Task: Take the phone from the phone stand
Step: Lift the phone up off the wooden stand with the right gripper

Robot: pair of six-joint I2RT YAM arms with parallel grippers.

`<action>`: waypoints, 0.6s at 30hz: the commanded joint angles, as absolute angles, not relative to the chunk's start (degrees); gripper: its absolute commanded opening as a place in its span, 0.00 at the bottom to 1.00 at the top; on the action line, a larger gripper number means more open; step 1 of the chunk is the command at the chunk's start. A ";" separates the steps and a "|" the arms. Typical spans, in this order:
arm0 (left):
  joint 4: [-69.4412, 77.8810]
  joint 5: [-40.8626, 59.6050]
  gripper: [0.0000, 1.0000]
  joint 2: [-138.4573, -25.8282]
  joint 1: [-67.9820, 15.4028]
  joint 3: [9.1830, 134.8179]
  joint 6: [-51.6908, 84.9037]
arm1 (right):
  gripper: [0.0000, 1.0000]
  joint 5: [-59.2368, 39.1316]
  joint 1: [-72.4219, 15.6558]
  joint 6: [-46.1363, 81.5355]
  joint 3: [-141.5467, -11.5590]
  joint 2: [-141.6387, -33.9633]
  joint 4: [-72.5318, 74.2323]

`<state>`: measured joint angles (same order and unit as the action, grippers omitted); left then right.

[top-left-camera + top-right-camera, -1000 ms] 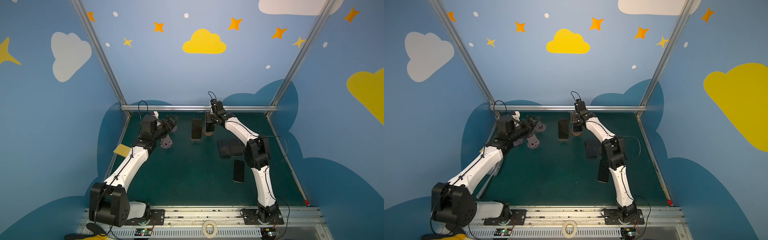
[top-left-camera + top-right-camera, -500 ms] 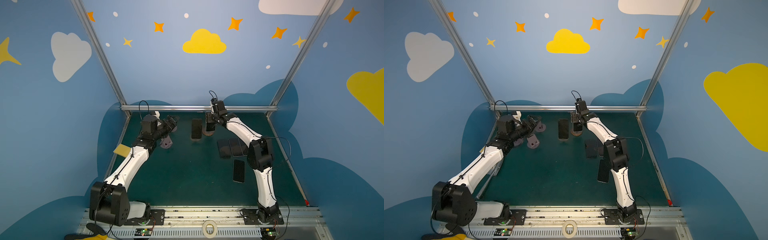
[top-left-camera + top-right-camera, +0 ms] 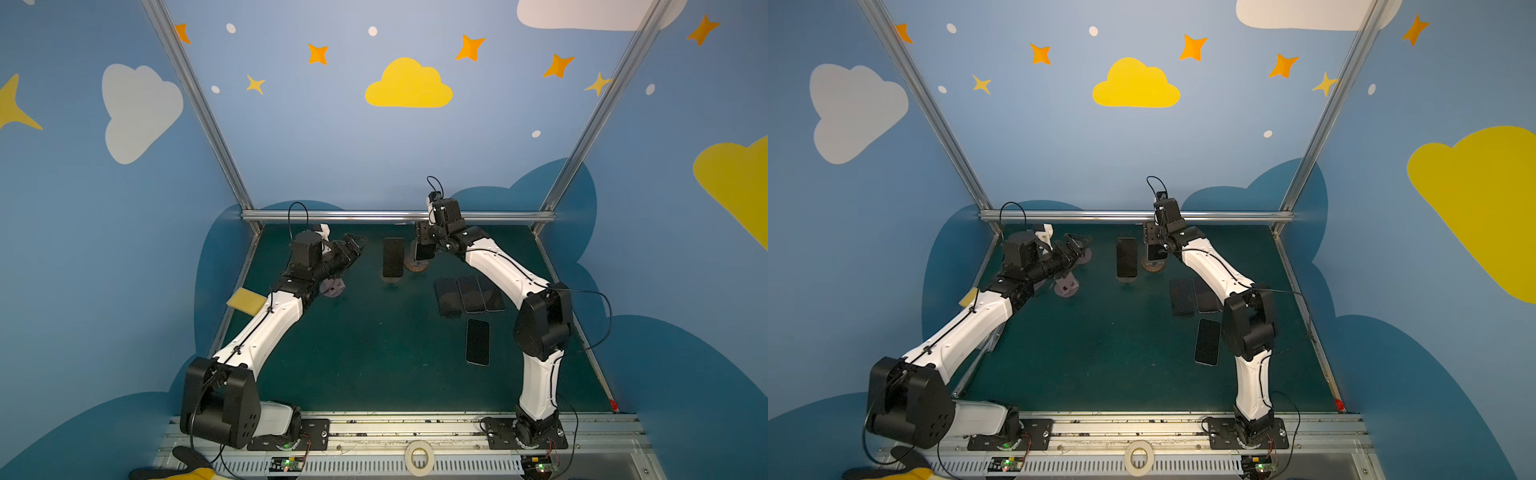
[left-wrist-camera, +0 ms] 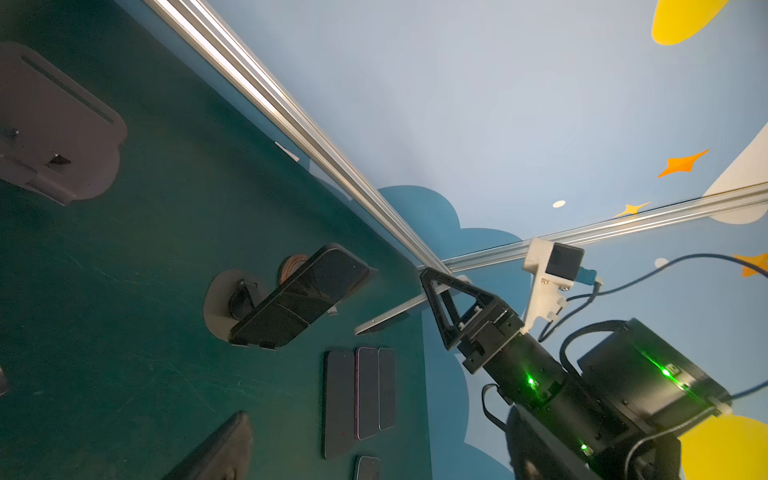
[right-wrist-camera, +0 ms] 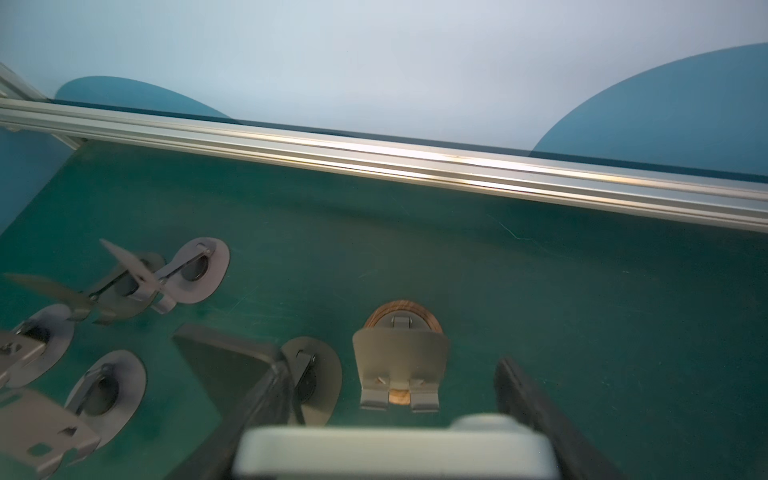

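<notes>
My right gripper (image 3: 424, 250) is clamped on a phone (image 5: 395, 451) above the wood-based stand (image 5: 401, 365), upper centre in both top views. My left gripper (image 3: 353, 246) hangs spread, empty, farther left.

The right gripper (image 5: 390, 436) is blurred and cut off at the right wrist view's edge, so the pale-edged phone (image 5: 395, 453) between its fingers shows only one rim. In both top views the same phone (image 3: 424, 251) is half hidden behind the wrist. A dark phone (image 4: 216, 453) is cropped in the left wrist view.
</notes>
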<state>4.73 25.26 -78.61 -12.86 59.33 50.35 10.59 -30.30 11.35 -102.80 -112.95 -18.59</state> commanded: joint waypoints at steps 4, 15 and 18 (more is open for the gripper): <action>5.19 25.86 0.94 -78.77 -13.95 60.73 49.07 | 0.57 12.32 -31.09 12.17 -97.38 -105.48 -15.34; 4.05 25.04 0.94 -78.66 -16.77 61.08 47.64 | 0.55 13.14 -33.54 12.50 -88.16 -97.84 -15.26; 3.87 24.86 0.94 -78.49 -17.53 61.19 47.38 | 0.55 13.12 -34.34 13.00 -84.44 -94.88 -15.37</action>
